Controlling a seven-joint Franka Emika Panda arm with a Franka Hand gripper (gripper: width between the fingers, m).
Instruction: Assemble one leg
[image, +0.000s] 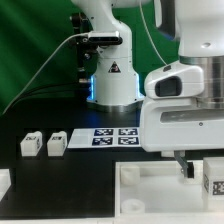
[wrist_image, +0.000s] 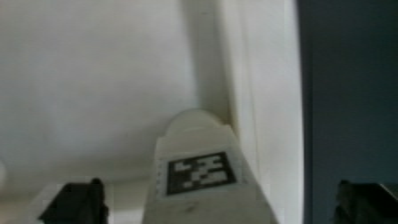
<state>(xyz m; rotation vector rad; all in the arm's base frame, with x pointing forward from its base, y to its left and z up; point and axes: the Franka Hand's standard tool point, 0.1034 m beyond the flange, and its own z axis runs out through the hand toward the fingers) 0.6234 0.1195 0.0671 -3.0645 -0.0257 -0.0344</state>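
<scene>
A leg (wrist_image: 199, 165), a stubby white block with a black-and-white tag on its face, lies on the large white tray-like part (wrist_image: 89, 90). My gripper (wrist_image: 219, 203) is open, and its dark fingertips (wrist_image: 75, 201) stand wide apart on either side of the leg without touching it. In the exterior view the gripper (image: 200, 168) hangs low over the tray-like part (image: 150, 195) at the front right, with the tagged leg (image: 213, 182) just below it. Two more legs (image: 30, 143) (image: 55, 143) stand side by side on the black table at the exterior view's left.
The marker board (image: 105, 135) lies flat on the table behind the tray-like part. The arm's base (image: 112, 75) with cables stands at the back. Another white part (image: 4, 181) is cut off at the exterior view's left edge. Black table (wrist_image: 347, 80) shows beside the tray-like part.
</scene>
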